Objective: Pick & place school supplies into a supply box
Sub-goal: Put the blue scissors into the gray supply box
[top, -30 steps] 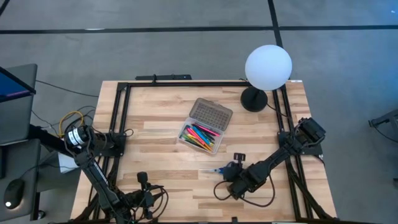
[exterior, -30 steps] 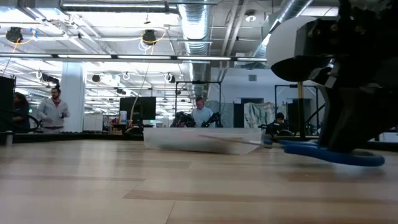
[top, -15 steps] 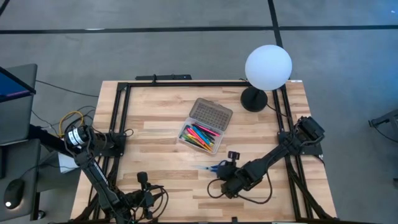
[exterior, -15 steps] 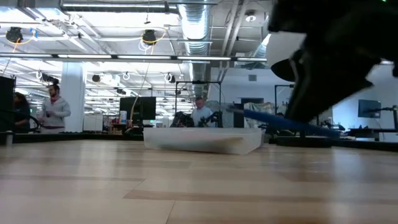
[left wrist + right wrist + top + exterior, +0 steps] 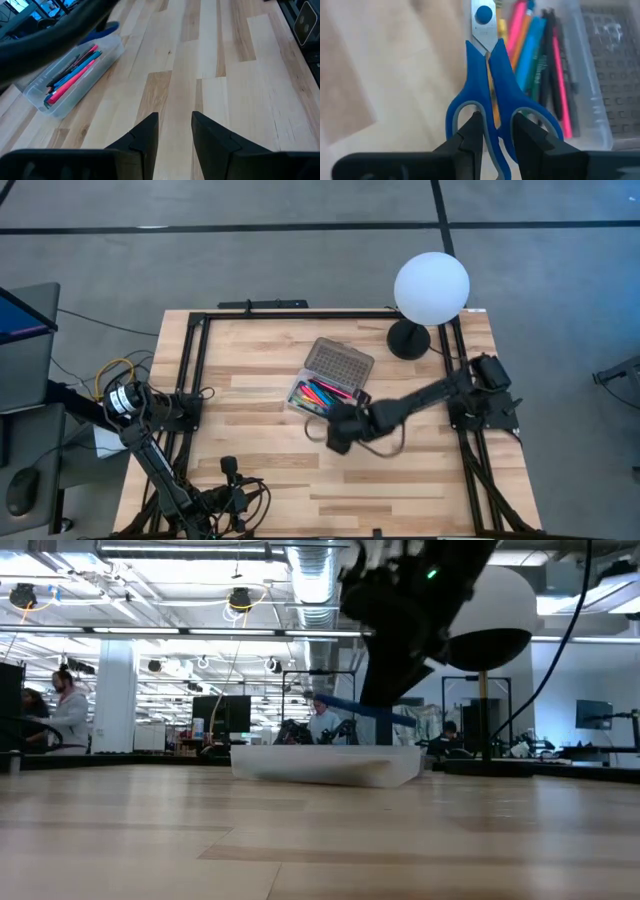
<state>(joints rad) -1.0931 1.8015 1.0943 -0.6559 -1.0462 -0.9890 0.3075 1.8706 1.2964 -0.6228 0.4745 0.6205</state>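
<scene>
The supply box (image 5: 322,398), a clear case with its grey dotted lid (image 5: 340,365) swung open, sits mid-table and holds several coloured pens (image 5: 318,393). My right gripper (image 5: 338,432) hovers at the box's near edge, shut on blue-handled scissors (image 5: 487,60) whose pivot end points over the pens (image 5: 535,55). In the low view the scissors (image 5: 355,708) hang above the box (image 5: 325,762). My left gripper (image 5: 172,125) waits open at the table's near left with nothing between its fingers. My right gripper pinches the scissors' handles where the two loops meet (image 5: 492,115), one fingertip (image 5: 474,125) standing in each loop's opening. The fingers slant down from the table's right and near side, along the scissors. The scissors are lifted clear, closed, slightly tilted above the box.
A white globe lamp (image 5: 431,288) stands on its dark base at the far right. Black frame rails (image 5: 195,370) run along the table's edges, and cables (image 5: 235,495) bunch at the near left. Bare wood lies near and left of the box.
My right gripper has risen from the table's near right and swung toward the far left, up to the supply box, rolling somewhat. The scissors, low by the tabletop a second ago, have gone with it and now hang clear above the box's near edge.
</scene>
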